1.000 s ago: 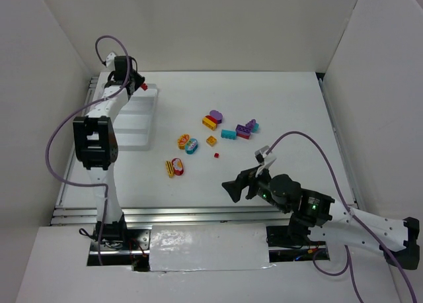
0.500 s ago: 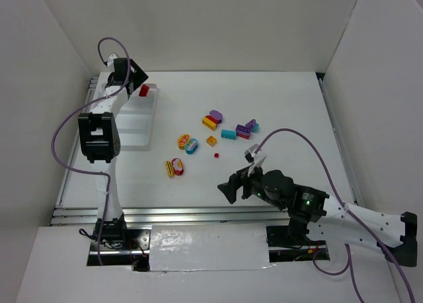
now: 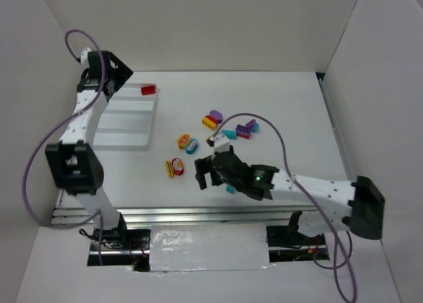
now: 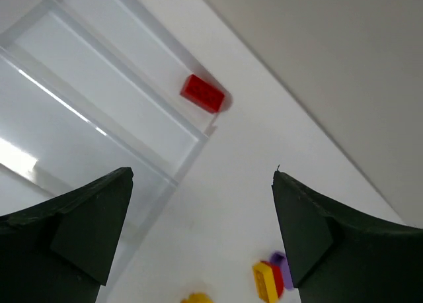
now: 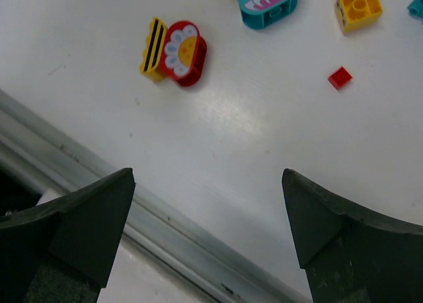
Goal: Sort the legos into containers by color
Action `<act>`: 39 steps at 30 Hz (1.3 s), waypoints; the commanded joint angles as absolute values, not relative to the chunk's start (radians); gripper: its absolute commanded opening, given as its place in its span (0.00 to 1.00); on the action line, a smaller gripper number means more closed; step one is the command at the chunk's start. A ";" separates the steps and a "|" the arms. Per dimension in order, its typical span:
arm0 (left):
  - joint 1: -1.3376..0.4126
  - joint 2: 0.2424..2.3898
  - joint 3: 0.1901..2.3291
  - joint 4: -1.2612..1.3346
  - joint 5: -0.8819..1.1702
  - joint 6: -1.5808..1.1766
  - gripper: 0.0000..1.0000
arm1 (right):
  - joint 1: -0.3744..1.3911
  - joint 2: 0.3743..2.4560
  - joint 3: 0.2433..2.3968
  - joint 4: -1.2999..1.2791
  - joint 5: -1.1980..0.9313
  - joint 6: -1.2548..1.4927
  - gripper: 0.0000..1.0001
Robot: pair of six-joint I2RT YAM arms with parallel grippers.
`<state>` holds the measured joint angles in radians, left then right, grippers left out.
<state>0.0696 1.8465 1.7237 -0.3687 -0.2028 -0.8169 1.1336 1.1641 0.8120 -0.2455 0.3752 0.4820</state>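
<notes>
Legos (image 3: 192,146) are lying in a loose scatter across the middle of the white counter (image 3: 291,104), while one red brick (image 3: 148,89) is sitting inside the white tray (image 3: 122,128) at the upper left of the top view. That brick is resting in the tray's uppermost compartment, close to its right end. The left wrist view is showing it (image 4: 203,93) in the same channel, just short of the rounded corner.

The left gripper (image 3: 111,70) is hovering over the tray's upper left corner, its jaws standing wide apart with nothing between them. Lower in the frame, the right gripper (image 3: 203,174) is reaching leftward from the lower right, jaws likewise spread and holding nothing.

In the right wrist view a red flower brick (image 5: 185,43) is lying against a yellow striped brick (image 5: 153,48) at upper left. A teal flower brick (image 5: 268,2) is showing at the top edge, a yellow square brick (image 5: 357,6) is sitting at upper right, and a tiny red tile (image 5: 340,77) is lying alone below it.

In the top view a purple, yellow and red cluster (image 3: 213,120) and a teal and purple group (image 3: 241,129) are lying right of centre, well apart from the tray.
</notes>
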 commanded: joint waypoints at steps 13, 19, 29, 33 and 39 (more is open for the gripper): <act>-0.025 0.855 1.200 -0.742 -0.070 -0.649 0.99 | 1.078 2.003 1.548 -0.422 0.333 0.469 1.00; -0.025 0.704 1.126 -0.833 -0.219 -0.563 1.00 | 1.078 2.146 1.693 -0.458 0.340 0.449 1.00; -0.023 0.641 0.994 -0.799 -0.233 -0.537 1.00 | 1.078 2.181 1.617 -0.408 0.335 0.465 0.71; -0.023 0.647 0.996 -0.792 -0.224 -0.537 1.00 | 1.089 2.103 1.502 -0.281 0.277 0.452 0.00; -0.023 0.652 1.009 -0.772 -0.046 -0.567 1.00 | 1.141 1.700 1.078 0.088 0.214 0.304 0.00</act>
